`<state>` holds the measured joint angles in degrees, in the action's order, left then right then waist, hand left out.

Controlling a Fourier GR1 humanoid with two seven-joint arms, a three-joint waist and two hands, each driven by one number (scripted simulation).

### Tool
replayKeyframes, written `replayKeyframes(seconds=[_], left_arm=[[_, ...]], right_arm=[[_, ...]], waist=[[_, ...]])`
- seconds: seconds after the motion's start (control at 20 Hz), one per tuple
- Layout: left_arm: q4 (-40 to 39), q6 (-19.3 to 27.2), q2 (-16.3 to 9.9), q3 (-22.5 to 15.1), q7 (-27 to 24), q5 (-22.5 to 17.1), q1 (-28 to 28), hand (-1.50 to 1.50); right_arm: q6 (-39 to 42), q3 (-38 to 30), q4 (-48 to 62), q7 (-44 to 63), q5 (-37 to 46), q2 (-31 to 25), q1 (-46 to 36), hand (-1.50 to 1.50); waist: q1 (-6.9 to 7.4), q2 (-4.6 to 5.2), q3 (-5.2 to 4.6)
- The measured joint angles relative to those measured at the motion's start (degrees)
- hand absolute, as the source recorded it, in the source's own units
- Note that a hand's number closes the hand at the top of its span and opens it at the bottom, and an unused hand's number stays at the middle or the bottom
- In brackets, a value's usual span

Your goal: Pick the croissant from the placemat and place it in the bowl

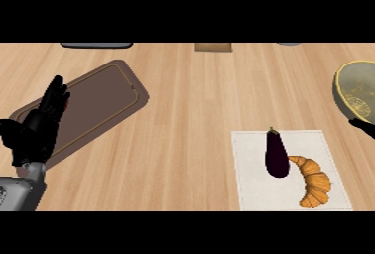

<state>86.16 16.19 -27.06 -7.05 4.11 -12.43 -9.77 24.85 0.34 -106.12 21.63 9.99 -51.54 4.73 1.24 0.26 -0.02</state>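
Head view shows the croissant (314, 182) lying on the white placemat (253, 193) at about five o'clock on the desk (190, 109), untouched, its inner curve touching an eggplant (276, 153) just to its nine o'clock side. The bowl (356, 89) sits at about three o'clock, cut by the edge. Only a dark tip of the right hand (362, 127) shows below the bowl; whether its fingers are apart cannot be told. For the pick, that hand would best come down on the croissant's outer, three o'clock side, clear of the eggplant. The left hand (33, 131) rests at nine o'clock, fingers straight, beside a brown tray (102, 99).
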Motion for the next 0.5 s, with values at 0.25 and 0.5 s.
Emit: replayKeyframes(seconds=[0.25, 0.5], left_arm=[[1.1, -1.2, 0.0, 1.4, 0.5, -0.1, 1.3, 0.0], [1.3, -2.0, 0.9, 2.7, 0.6, 1.1, 1.7, 0.0]], right_arm=[[5.4, 6.0, 5.4, 3.4, 2.6, 2.4, -5.5, -1.5], [8.6, 9.3, 9.5, 4.4, 7.4, 5.4, -8.8, -1.5]], waist=[[-0.13, -0.07, 0.02], [-0.64, -0.17, 0.02]])
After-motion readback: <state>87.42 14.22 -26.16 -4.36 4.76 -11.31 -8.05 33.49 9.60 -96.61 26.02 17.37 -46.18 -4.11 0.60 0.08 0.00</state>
